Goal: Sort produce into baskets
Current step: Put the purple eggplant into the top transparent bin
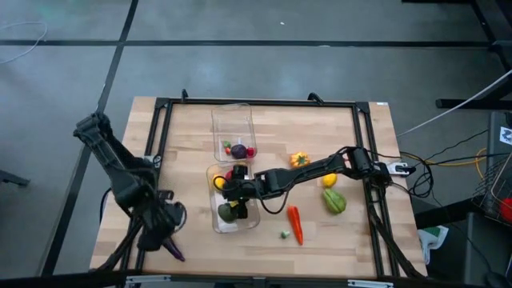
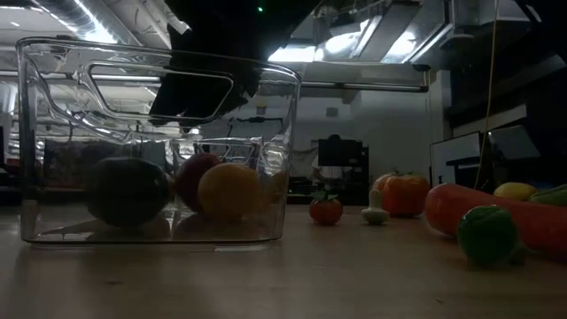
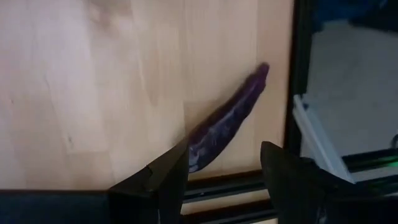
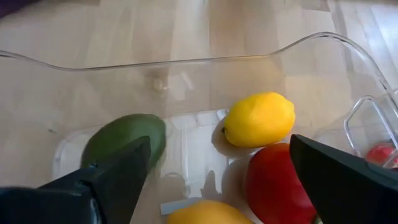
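aubergine [image 3: 227, 121] lies at the table's [image 1: 336, 232] edge by the open, empty left hand [image 3: 224, 171]; likely light, stiff, slick: grip mid-body. right hand [image 4: 217, 180] open, empty above near basket [image 1: 214, 222].

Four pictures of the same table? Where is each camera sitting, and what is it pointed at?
High view: above the table, looking straight down; shows both arms, two baskets, the right gripper over the nearer basket.
Low view: at table-top height, looking level through that basket into the room; a dark part of the robot hangs above it.
Left wrist view: on the left arm, looking past its open fingers at the aubergine.
Right wrist view: on the right arm, its open fingers over the basket, above a lemon.
Shared: high and left wrist views both show the aubergine.
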Controlling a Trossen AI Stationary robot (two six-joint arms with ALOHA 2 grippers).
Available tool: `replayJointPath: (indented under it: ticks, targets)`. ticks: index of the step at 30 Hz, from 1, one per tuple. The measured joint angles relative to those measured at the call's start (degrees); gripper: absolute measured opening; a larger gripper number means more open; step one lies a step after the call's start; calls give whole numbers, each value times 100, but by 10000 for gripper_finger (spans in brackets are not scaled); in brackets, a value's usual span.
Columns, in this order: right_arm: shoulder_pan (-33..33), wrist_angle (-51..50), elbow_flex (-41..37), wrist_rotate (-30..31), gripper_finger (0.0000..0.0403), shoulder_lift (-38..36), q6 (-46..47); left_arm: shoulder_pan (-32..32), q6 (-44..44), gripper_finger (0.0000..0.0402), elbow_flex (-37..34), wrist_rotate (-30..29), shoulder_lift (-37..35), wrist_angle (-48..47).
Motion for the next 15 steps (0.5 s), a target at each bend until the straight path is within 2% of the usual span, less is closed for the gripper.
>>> replayJointPath:
  ticks: [5,15]
  targets:
    - [-9,-1,2,1,379,0,-2,-237,-163,194,0,-4,589,74]
    - [-7,-5,2,0,379,0,-187,-614,274,194,0,-4,1612,593]
